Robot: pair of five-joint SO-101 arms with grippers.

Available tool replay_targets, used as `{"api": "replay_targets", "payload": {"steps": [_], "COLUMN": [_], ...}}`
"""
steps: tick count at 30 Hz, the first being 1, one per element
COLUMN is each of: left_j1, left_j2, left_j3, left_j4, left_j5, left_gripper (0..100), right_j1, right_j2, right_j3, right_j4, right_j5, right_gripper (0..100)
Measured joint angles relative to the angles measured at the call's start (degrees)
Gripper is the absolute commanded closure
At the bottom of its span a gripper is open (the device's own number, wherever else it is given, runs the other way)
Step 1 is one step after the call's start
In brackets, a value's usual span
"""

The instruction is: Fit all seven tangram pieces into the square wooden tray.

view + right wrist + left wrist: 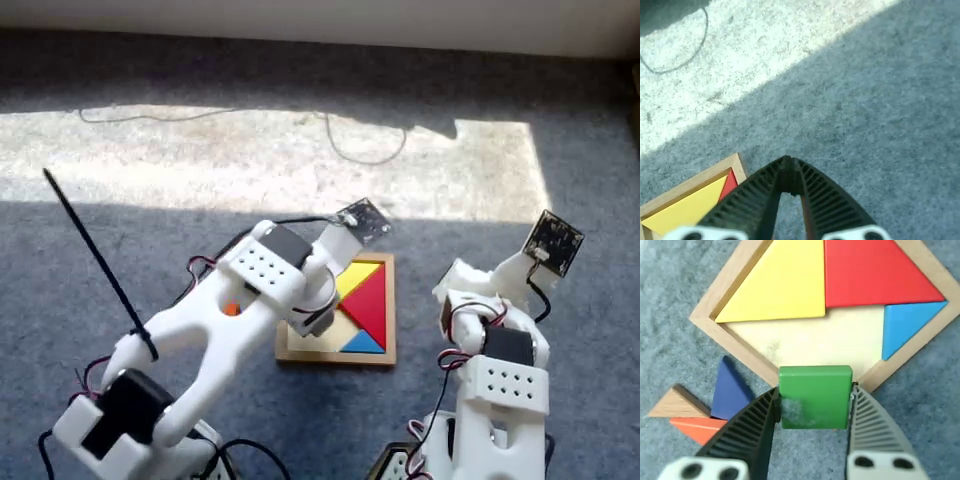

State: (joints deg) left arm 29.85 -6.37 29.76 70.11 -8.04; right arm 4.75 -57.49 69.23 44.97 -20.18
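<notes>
Left claw (815, 389) clamps a green square piece (814, 397), its edges diagonal to the square wooden tray (705, 320) rim beneath. Right claw (789, 162), pressed together, sits at the tray's three o'clock.

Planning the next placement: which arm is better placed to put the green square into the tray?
Left. The left tool is shut on the green square right at the tray, beside its bare gap. The right tool is shut, empty, over carpet beside the tray.

grey carpet (560, 200) | thin cable (362, 162) looping across it | black rod (95, 257)
</notes>
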Motion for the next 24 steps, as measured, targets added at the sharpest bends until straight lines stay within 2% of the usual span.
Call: {"api": "replay_targets", "payload": {"steps": [3, 5, 8, 16, 21, 24], "left_j1": [0.53, 0.44, 0.35, 0.44, -5.63, -8.09], "left_j2": [5.27, 6.68, 6.77, -0.44, -4.40, -4.66], "left_j3": [-4.13, -5.45, -6.51, -6.77, -5.89, -1.23], "left_j4": [0.00, 0.00, 0.00, 4.22, 4.75, 1.23], "left_j5": [2.90, 5.71, 8.70, 9.41, 9.41, 7.12], "left_gripper": [77, 72, 73, 74, 83, 89], "right_j1": [2.29, 4.31, 5.10, 5.36, 5.36, 5.36], "right_j2": [0.00, 0.00, 0.00, 0.00, 0.00, 0.00], "right_j3": [0.00, 0.00, 0.00, 0.00, 0.00, 0.00], "right_j4": [0.00, 0.00, 0.00, 0.00, 0.00, 0.00], "right_j5": [0.00, 0.00, 0.00, 0.00, 0.00, 0.00], "right_gripper": [99.2, 99.2, 99.2, 99.2, 99.2, 99.2]}}
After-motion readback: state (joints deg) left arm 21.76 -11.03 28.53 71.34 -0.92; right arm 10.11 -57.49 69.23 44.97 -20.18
